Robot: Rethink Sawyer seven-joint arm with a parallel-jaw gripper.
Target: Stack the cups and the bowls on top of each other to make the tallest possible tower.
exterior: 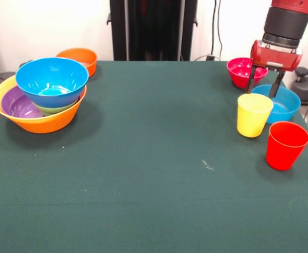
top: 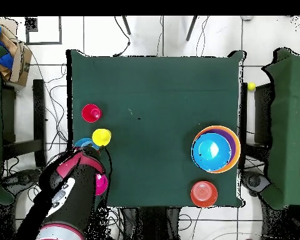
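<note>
- Currently, the gripper (exterior: 263,87) hangs over the blue bowl (exterior: 285,105) near the table's right edge in the front view, its two dark fingers spread apart and empty, one at the bowl's near-left rim and one inside the bowl.
- Judged step: grasp this blue bowl by its rim for transfer to the tower (exterior: 42,100).
- The tower stands at the left edge, toward the far corner: a large yellow-orange bowl (exterior: 40,122) holding a purple bowl (exterior: 18,104), a green rim, and a second blue bowl (exterior: 51,80) on top.
- Straddle the rim wall with one finger inside and one outside; close only once the wall sits between the fingers.
- Hazard: the yellow cup (exterior: 253,115) stands just beside the bowl's near-left side, and the pink-red bowl (exterior: 242,70) lies just behind. Lower vertically; avoid sideways travel.
- The red cup (exterior: 285,145) stands nearer the front edge, clear of the grasp.
- Glossy plastic will probably slip; lift straight and level.
- An orange bowl (exterior: 80,59) sits upright at the far-left corner, behind the tower.
</note>
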